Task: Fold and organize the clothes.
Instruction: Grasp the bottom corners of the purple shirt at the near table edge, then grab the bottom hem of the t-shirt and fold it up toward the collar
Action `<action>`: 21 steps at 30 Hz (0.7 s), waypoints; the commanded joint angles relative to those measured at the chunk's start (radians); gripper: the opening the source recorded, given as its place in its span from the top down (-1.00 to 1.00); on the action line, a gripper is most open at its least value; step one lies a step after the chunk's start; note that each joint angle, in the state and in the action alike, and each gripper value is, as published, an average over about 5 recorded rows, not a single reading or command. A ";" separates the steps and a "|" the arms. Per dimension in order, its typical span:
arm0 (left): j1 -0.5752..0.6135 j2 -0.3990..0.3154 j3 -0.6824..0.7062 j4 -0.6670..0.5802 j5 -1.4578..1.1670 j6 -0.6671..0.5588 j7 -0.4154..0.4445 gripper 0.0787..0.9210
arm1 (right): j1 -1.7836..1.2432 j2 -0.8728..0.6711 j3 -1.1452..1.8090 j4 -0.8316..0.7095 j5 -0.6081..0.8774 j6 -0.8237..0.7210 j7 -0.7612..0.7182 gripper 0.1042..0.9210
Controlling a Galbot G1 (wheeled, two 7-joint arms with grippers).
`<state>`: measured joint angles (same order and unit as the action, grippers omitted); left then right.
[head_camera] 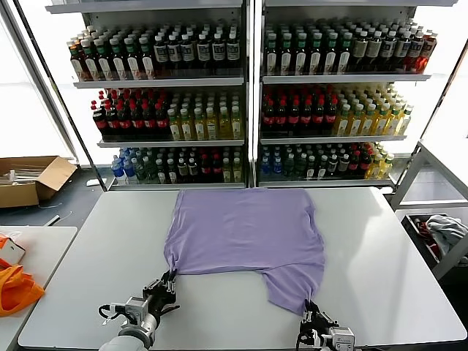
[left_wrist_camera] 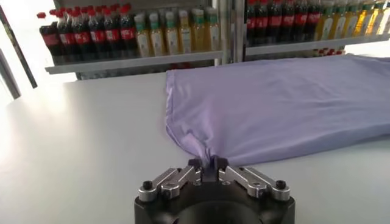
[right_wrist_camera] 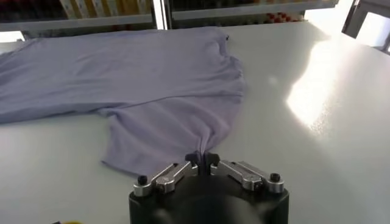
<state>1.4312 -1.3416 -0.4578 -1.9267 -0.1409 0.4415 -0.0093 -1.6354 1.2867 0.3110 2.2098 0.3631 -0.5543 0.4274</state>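
Observation:
A lavender T-shirt (head_camera: 245, 230) lies spread flat on the white table (head_camera: 88, 278), its far edge toward the shelves. At its near left corner my left gripper (head_camera: 170, 280) is shut on a pinch of the cloth; the left wrist view shows the fabric (left_wrist_camera: 274, 103) bunched between the closed jaws of that left gripper (left_wrist_camera: 208, 163). My right gripper (head_camera: 309, 307) is shut on the near right tip, where a flap of the shirt hangs toward me. The right wrist view shows the right gripper (right_wrist_camera: 202, 157) nipping the shirt's (right_wrist_camera: 152, 79) edge. No print shows.
Drink shelves (head_camera: 248, 95) full of bottles stand behind the table. An orange fabric (head_camera: 14, 289) lies on a side table at the left, a cardboard box (head_camera: 29, 179) on the floor beyond it. A bin with grey-white clothes (head_camera: 442, 234) is at the right.

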 commanded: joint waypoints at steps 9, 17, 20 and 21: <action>-0.025 -0.018 0.000 -0.029 0.005 -0.061 0.000 0.99 | 0.024 -0.001 0.013 0.010 -0.018 0.077 -0.069 0.99; -0.093 -0.019 -0.006 -0.012 -0.050 -0.099 -0.008 0.99 | 0.120 0.008 0.032 -0.005 -0.046 0.143 -0.108 0.99; -0.121 -0.016 -0.006 0.000 -0.063 -0.101 -0.008 0.99 | 0.190 0.008 0.037 -0.026 -0.042 0.136 -0.111 0.99; -0.131 -0.015 -0.006 0.005 -0.066 -0.103 -0.008 0.99 | 0.214 0.007 0.039 -0.034 -0.041 0.133 -0.114 0.99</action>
<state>1.3392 -1.3573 -0.4634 -1.9224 -0.1902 0.3545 -0.0169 -1.4732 1.2880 0.3471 2.1751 0.3277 -0.4475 0.3263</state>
